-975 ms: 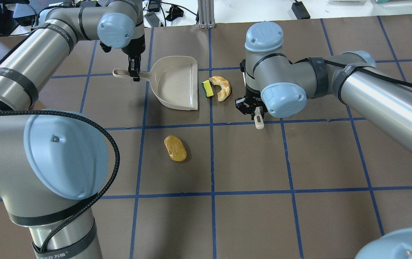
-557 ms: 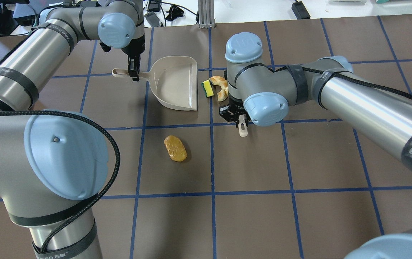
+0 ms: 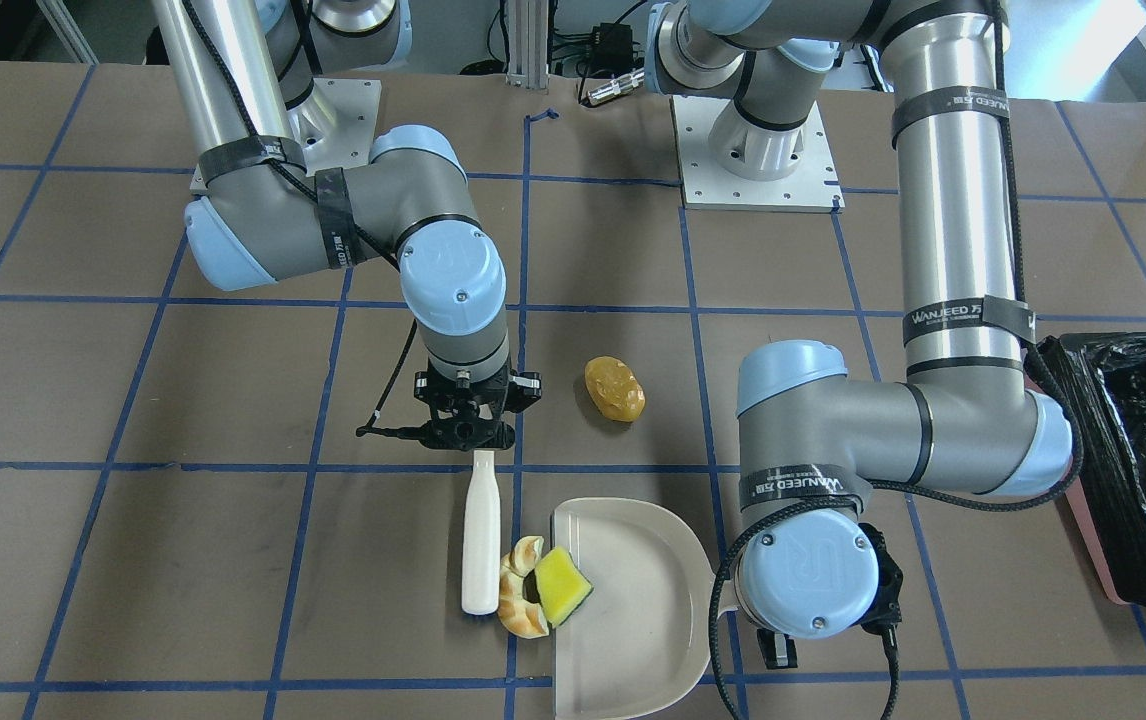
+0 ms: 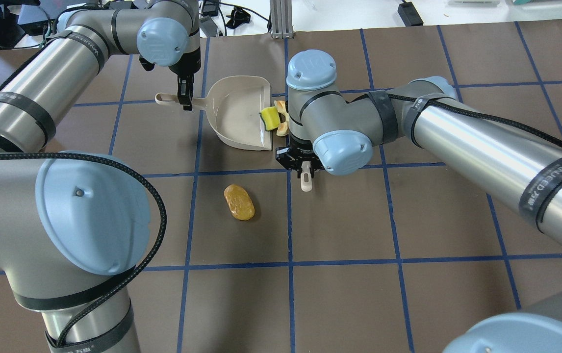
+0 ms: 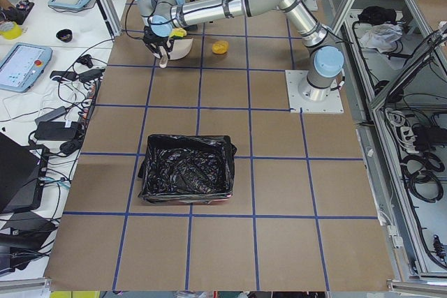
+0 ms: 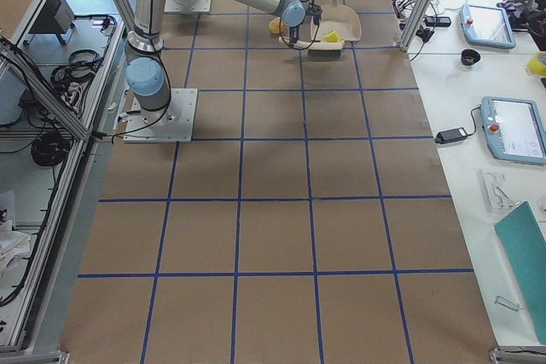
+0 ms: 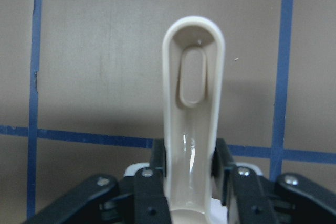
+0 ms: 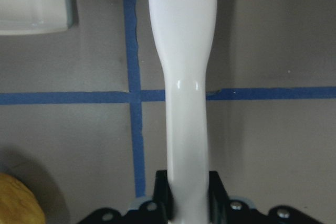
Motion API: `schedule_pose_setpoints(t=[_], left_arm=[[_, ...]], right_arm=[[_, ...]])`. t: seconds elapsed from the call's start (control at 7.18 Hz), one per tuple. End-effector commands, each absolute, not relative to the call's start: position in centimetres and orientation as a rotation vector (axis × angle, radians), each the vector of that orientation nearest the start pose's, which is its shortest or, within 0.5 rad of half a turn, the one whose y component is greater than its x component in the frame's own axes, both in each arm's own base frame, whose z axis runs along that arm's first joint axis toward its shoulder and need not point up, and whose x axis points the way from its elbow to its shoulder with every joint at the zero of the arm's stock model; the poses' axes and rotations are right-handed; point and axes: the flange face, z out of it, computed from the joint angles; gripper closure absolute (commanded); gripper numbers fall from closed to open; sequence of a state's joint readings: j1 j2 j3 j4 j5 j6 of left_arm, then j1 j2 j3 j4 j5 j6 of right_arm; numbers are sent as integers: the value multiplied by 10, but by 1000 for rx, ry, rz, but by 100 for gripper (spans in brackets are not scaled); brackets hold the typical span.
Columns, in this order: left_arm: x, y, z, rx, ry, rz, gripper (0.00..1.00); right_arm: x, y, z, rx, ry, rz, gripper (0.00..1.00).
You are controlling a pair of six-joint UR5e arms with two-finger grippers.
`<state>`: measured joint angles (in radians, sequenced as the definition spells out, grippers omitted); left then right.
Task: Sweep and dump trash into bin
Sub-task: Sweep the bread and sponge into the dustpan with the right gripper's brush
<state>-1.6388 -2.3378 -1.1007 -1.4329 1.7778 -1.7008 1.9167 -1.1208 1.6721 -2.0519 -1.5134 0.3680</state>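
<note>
At the mouth of the beige plastic dustpan (image 3: 638,610), the yellow-green sponge (image 3: 561,585) seemingly touches the tan curved croissant (image 3: 518,605). The right gripper (image 3: 480,452) pinches the white plastic brush (image 3: 481,540); the left gripper (image 4: 183,99) pinches the dustpan handle.

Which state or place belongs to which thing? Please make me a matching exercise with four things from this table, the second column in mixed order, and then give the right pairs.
Things:
1. sponge
2. roll
3. brush
4. dustpan

States or places:
A. its handle is clamped in the left gripper
B. lies alone on the table, apart from the others
C. its handle is clamped in the right gripper
D. lies partly over the dustpan's front edge

Pairs: 1-D, 2-B, 3-C, 4-A
</note>
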Motion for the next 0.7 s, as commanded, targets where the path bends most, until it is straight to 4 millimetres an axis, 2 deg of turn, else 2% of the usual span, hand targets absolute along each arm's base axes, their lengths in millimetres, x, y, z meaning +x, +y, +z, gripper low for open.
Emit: schedule_pose_setpoints(t=[0.0,0.28,0.56], left_arm=[[-170,-742,241,-2100,1984,-88,100],[-179,-740,241,-2093,1997,-83,100],[-179,-740,242,-2074,2023,-75,100]], right_arm=[[392,-534,232,85,3064,124,84],[407,-538,235,91,3026,130,84],[410,-535,237,121,3024,139,84]])
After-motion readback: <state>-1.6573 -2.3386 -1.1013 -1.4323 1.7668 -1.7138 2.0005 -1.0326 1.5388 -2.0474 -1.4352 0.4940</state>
